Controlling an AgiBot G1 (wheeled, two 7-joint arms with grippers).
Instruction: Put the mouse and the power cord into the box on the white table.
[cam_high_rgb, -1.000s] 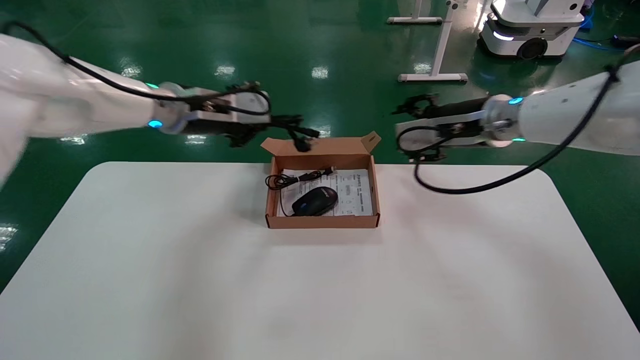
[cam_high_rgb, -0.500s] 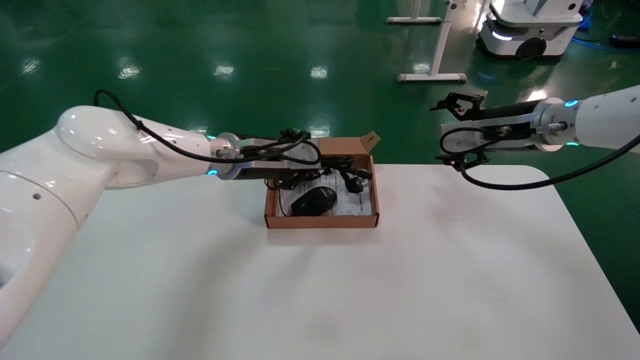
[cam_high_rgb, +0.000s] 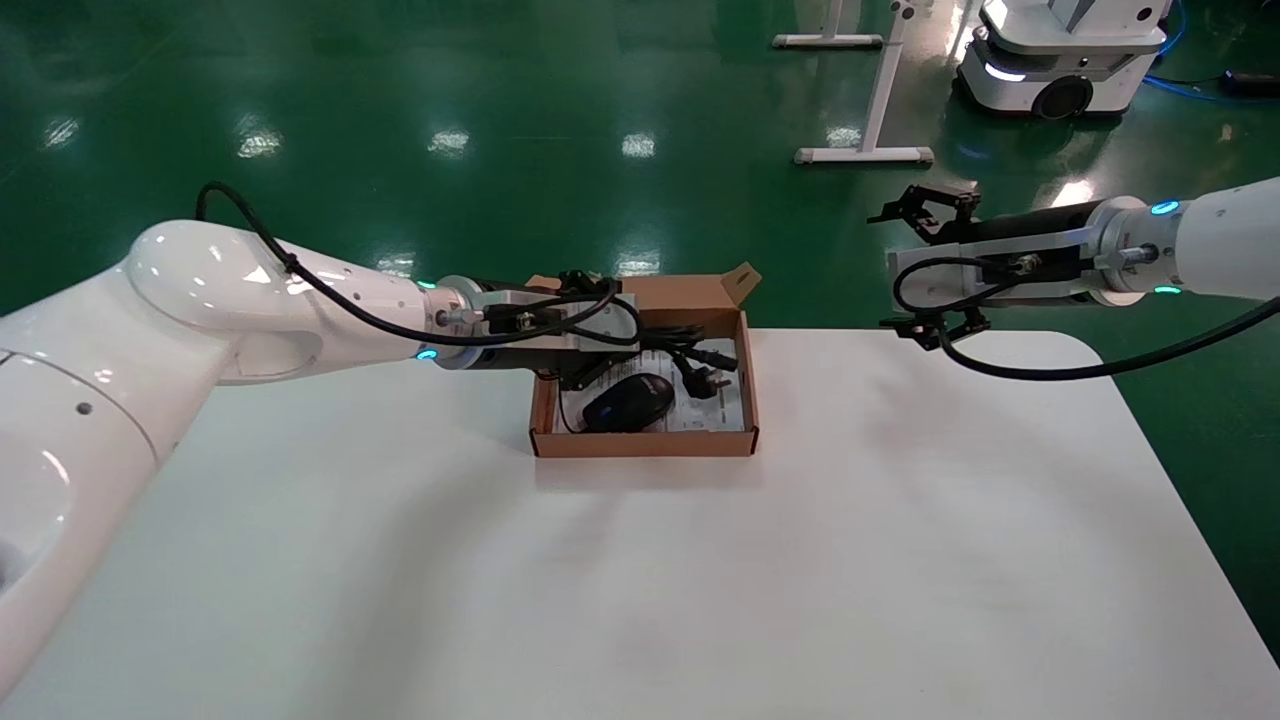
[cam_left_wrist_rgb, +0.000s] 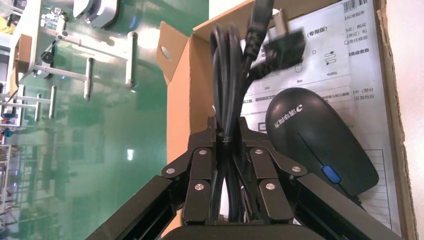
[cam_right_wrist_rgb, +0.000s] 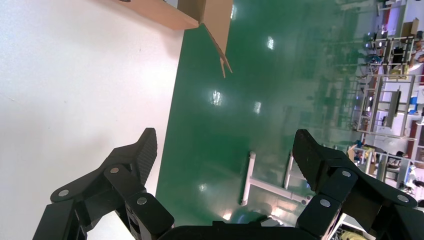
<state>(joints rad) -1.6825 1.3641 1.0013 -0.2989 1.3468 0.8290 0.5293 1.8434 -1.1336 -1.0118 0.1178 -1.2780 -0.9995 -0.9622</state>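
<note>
The brown box (cam_high_rgb: 645, 441) stands at the far middle of the white table (cam_high_rgb: 640, 580). Inside it lies the black mouse (cam_high_rgb: 628, 402) on a white printed sheet. My left gripper (cam_high_rgb: 603, 352) reaches in over the box's left wall, shut on the bundled power cord (cam_high_rgb: 688, 350), whose plug (cam_high_rgb: 706, 380) hangs low over the sheet beside the mouse. The left wrist view shows the cord (cam_left_wrist_rgb: 227, 75) pinched between the fingers (cam_left_wrist_rgb: 202, 150), with the mouse (cam_left_wrist_rgb: 320, 140) beside it. My right gripper (cam_high_rgb: 918, 268) hovers open and empty over the table's far right edge.
The box's flap lid (cam_high_rgb: 690, 290) stands up at its far side. Beyond the table is green floor with a white stand foot (cam_high_rgb: 865, 154) and another robot's base (cam_high_rgb: 1060, 60) at the far right. The right wrist view shows table (cam_right_wrist_rgb: 75, 90) and a box corner (cam_right_wrist_rgb: 165, 15).
My left arm swung in from behind the box and lowered the power cord into it beside the mouse. My right arm drew back to the right.
</note>
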